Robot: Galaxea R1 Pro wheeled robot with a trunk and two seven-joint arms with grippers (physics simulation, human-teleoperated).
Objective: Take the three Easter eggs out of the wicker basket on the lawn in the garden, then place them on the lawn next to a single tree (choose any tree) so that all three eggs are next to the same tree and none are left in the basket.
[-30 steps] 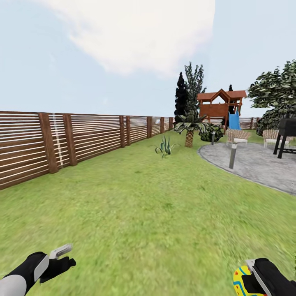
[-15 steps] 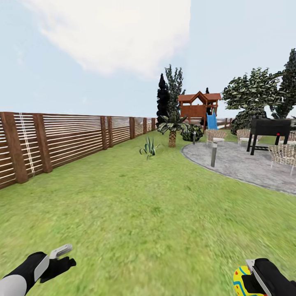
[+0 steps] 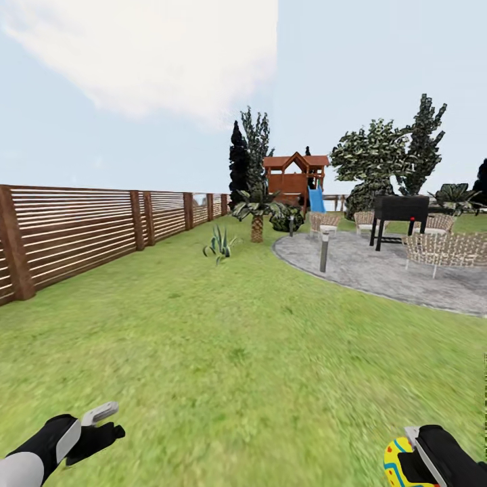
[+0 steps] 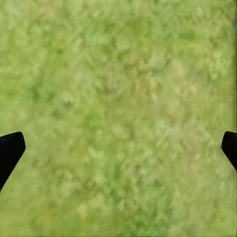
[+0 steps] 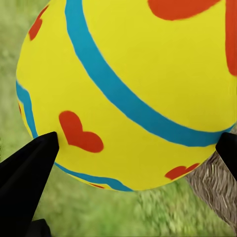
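My right gripper [image 3: 408, 462] is low at the right of the head view, shut on a yellow Easter egg [image 3: 396, 464] with blue bands and red marks. In the right wrist view the egg [image 5: 133, 84] sits between both black fingertips [image 5: 30, 163]. My left gripper [image 3: 103, 421] hangs low at the left, open and empty over the lawn [image 3: 223, 352]; its wrist view has bare grass [image 4: 118, 113] between the two tips. A tree [image 3: 376, 154] with pale-flecked leaf clumps stands far off behind the patio. A brown woven patch [image 5: 215, 185] shows beside the egg; I cannot tell whether it is the basket.
A slatted wooden fence [image 3: 74, 230] runs along the left. The grey paved patio [image 3: 379, 274] at the right holds a black grill [image 3: 400, 210], wicker chairs [image 3: 443, 249] and a short lamp post [image 3: 324, 250]. A spiky plant [image 3: 218, 242], a palm [image 3: 257, 211] and a play tower [image 3: 294, 177] lie ahead.
The whole view has swung to the right, so fence, palm and tower slid left and more patio and trees came in. Both arms keep their pose; the egg stays held.
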